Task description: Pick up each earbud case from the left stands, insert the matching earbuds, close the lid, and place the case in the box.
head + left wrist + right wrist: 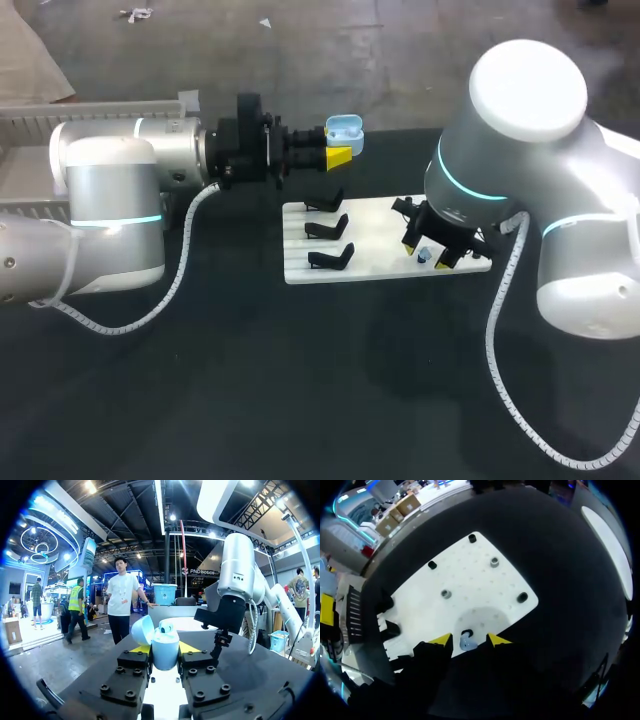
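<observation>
A light-blue earbud case [343,130] is held in the air behind the white board [380,225], with my left gripper [338,146] shut on its body. In the left wrist view the case [165,650] sits between the fingers with its lid [142,630] swung open. My right gripper [427,253] hangs low over the board's right part. Its yellow tips stand on either side of a small blue earbud [466,641] sitting in a small black peg on the board [470,580], with narrow gaps showing, so the right gripper [469,640] is open.
Three black stands [325,229] sit in a column on the board's left part, with nothing on them. Small grey and black pegs [494,562] dot the board ahead of the right gripper. A pale box [100,108] lies at the back left, behind my left arm.
</observation>
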